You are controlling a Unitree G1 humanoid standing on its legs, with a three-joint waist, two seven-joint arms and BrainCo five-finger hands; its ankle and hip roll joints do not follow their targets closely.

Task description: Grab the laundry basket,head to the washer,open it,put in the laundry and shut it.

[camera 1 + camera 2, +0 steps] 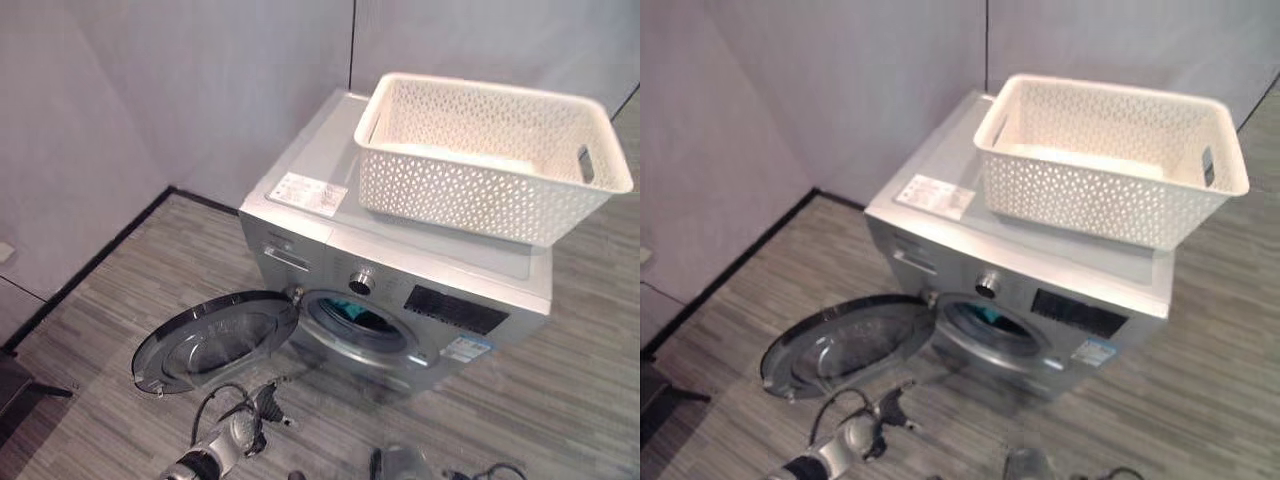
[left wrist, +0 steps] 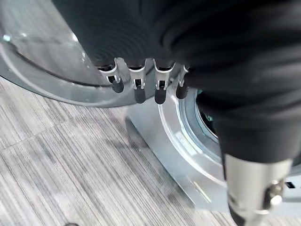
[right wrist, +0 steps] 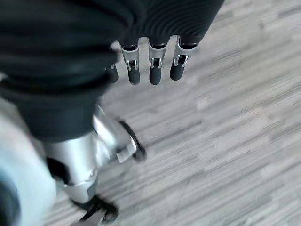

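Note:
The white lattice laundry basket [image 1: 480, 160] stands on top of the silver front-loading washer [image 1: 400, 260], towards its right side, and no laundry shows inside it. The washer's round door [image 1: 215, 340] is swung wide open to the left, low over the floor. Blue cloth [image 1: 358, 316] lies inside the drum opening. My left hand [image 2: 136, 89] hangs low in front of the open door and the drum rim, fingers relaxed and holding nothing. My right hand [image 3: 153, 70] hangs over bare floor, fingers relaxed and empty.
The washer stands in a corner of pale grey walls [image 1: 150, 90] with a dark skirting line. Grey wood-pattern floor [image 1: 560, 380] stretches in front and to the right. A white label [image 1: 308, 190] is stuck on the washer's top left.

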